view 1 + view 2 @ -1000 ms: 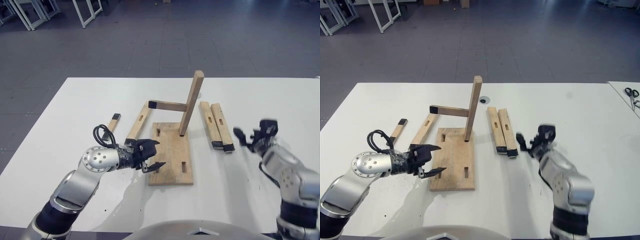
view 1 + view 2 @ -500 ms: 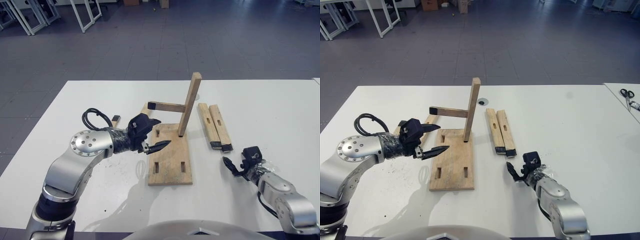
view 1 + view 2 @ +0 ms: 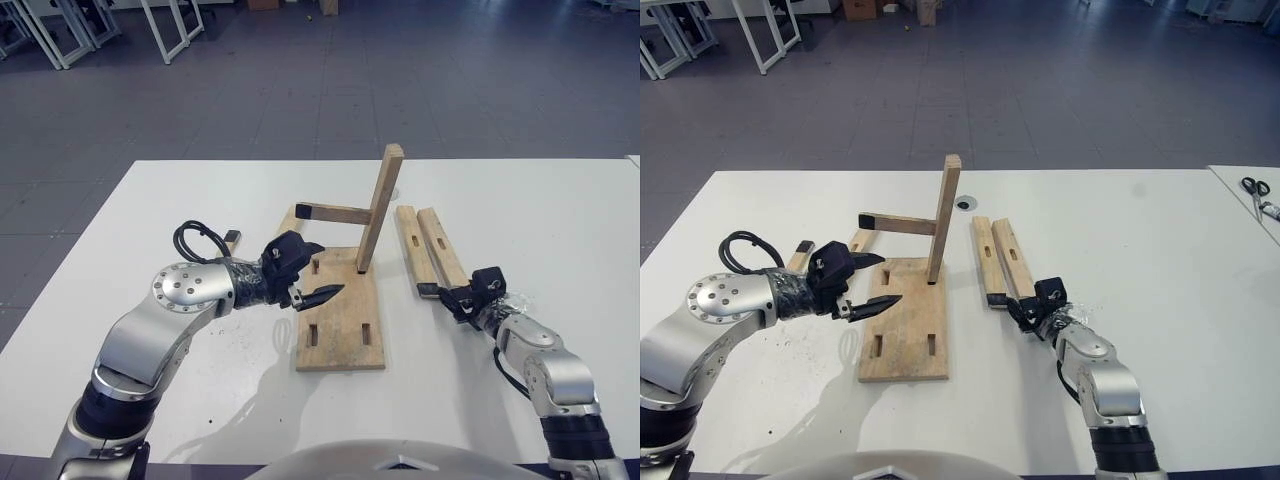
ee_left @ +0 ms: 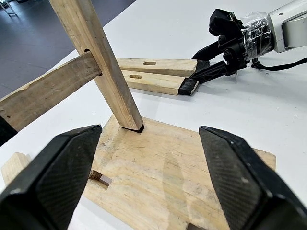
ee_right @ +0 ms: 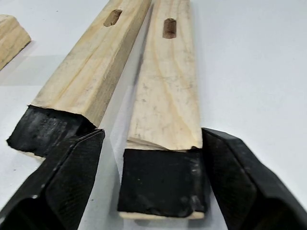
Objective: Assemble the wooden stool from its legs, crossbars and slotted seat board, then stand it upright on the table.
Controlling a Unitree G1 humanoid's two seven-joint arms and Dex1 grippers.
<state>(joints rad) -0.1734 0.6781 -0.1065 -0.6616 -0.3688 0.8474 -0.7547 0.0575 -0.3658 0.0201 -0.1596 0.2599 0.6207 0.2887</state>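
Wooden leg now has its black end inside the wide right pincer; left pincer stays wide.

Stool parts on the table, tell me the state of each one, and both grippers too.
Seat board: flat, one slot filled.
Upright leg: standing in a seat slot, leaning.
Crossbar: plugged into the upright leg, off the table.
Two loose legs: flat, side by side.
Left gripper: open, over the seat board.
Right gripper: open, around one loose leg's black end.
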